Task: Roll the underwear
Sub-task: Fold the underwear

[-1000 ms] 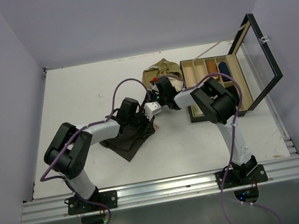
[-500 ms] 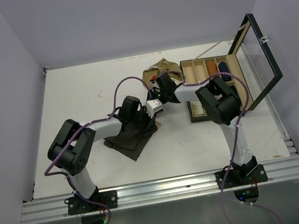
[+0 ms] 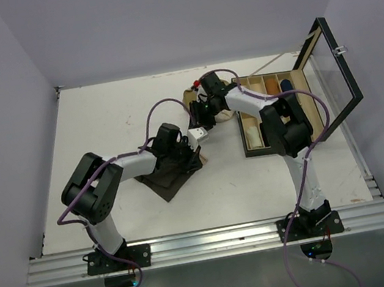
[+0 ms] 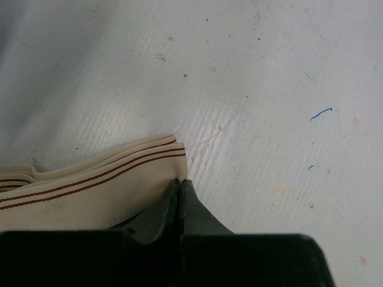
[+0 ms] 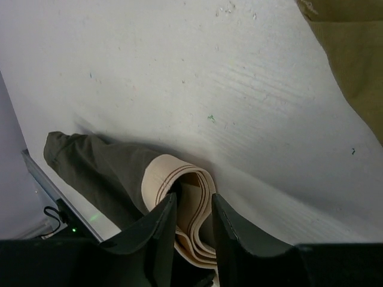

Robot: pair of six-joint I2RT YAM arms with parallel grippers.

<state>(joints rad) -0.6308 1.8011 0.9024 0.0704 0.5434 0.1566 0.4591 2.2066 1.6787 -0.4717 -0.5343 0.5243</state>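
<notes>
Briefs (image 3: 171,173) stretch leftward from our right claw (image 5: 193,197), which gapes narrowly, empty, above the rolled waistband (image 5: 173,174); our left claw (image 4: 179,184) pinches that waistband.

Table (image 3: 99,123): fills the middle of the top view, with both arm bases along its lower edge.
Near underwear (image 3: 166,184): on the table, left of centre, partly under the left arm's wrist.
Waistband (image 4: 90,188): at the near underwear's upper right end, folded in layers.
Left gripper (image 4: 179,182): at frame centre, at the waistband's corner.
Right gripper (image 5: 193,197): just up and right of the left gripper, one finger on each side of the waistband fold.
Far underwear (image 5: 359,54): on the table behind the near underwear, apart from it.
Box (image 3: 251,149): on the table, right of centre.
Lid (image 3: 332,74): rises from the box's right side.
</notes>
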